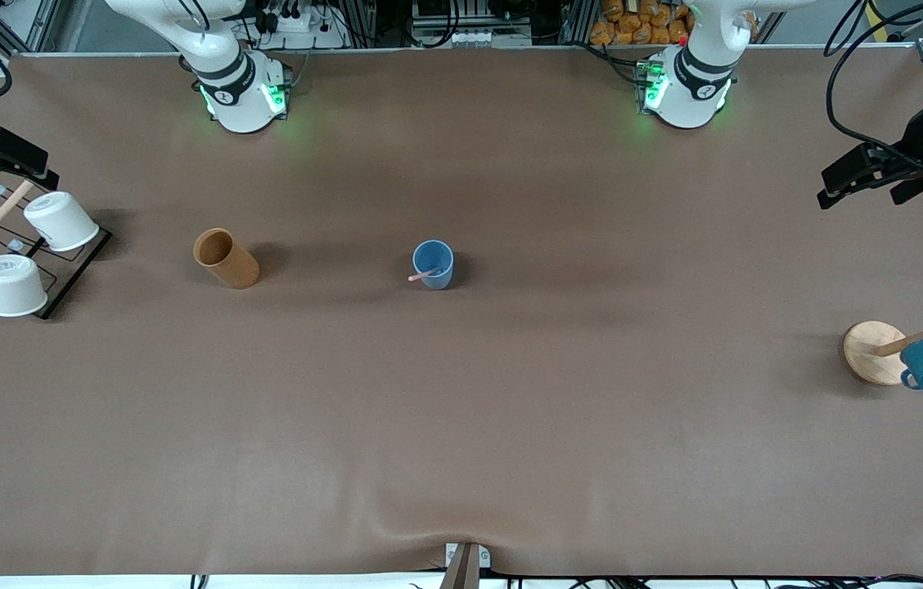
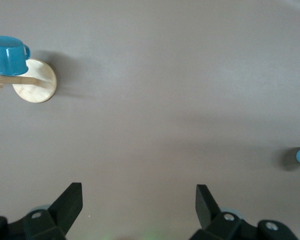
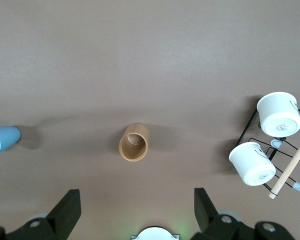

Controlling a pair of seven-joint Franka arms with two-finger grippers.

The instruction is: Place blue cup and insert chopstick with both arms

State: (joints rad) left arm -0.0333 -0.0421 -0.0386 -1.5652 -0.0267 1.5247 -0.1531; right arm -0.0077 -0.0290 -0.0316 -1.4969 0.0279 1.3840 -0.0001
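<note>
Looks done: blue cup (image 1: 434,263) upright mid-tabletop (image 1: 511,409), chopstick (image 1: 425,275) leaning inside it. Left gripper (image 2: 139,200) and right gripper (image 3: 137,202) up at their own table ends, jaws wide, holding nothing. Next: nothing beyond staying parked, by my read.

The chopstick (image 1: 425,274) leans inside the upright blue cup (image 1: 434,263) mid-table.

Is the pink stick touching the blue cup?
Touching. The front view shows the chopstick standing inside the blue cup, leaning on its rim with its end poking out over the edge.
</note>
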